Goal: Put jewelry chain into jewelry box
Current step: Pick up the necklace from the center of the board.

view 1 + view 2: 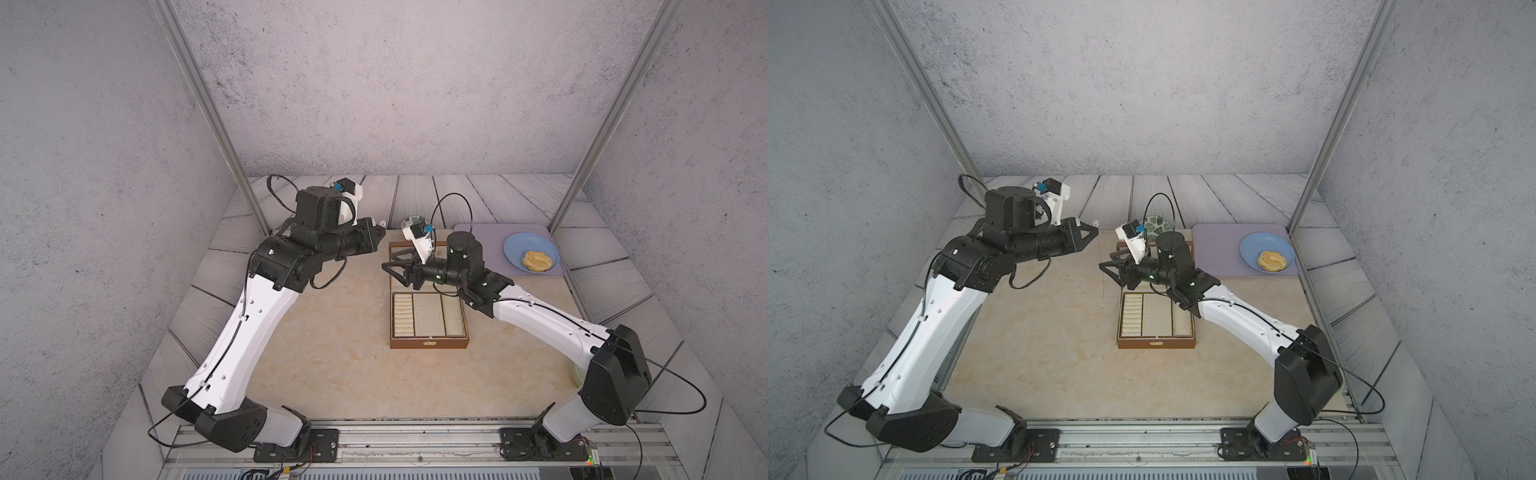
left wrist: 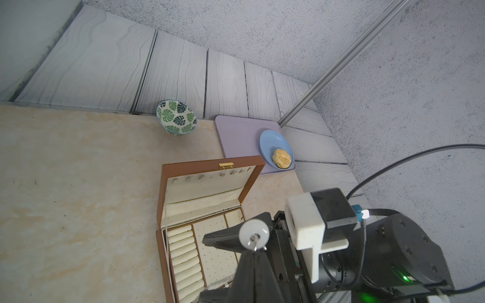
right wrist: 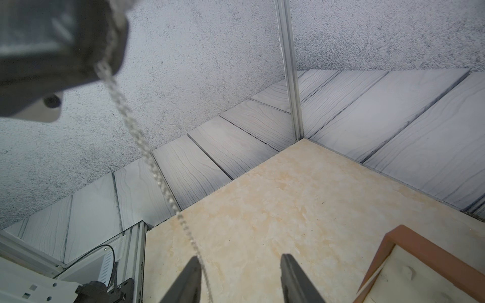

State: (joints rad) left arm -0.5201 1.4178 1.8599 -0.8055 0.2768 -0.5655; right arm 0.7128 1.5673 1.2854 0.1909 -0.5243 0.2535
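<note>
Chain (image 3: 147, 154), hair-fine and pale, hangs straight from the left gripper (image 1: 379, 229), whose jaws are pressed together on its top end. Lower down, the right gripper (image 3: 240, 258) stands spread, the strand passing just beside one finger (image 3: 186, 283). The open box (image 1: 430, 343) sits just beside, lid raised. The chain looks very light, limp and slippery, likely to swing and tangle; a pinch low on the strand should steer its tail into the box.
</note>
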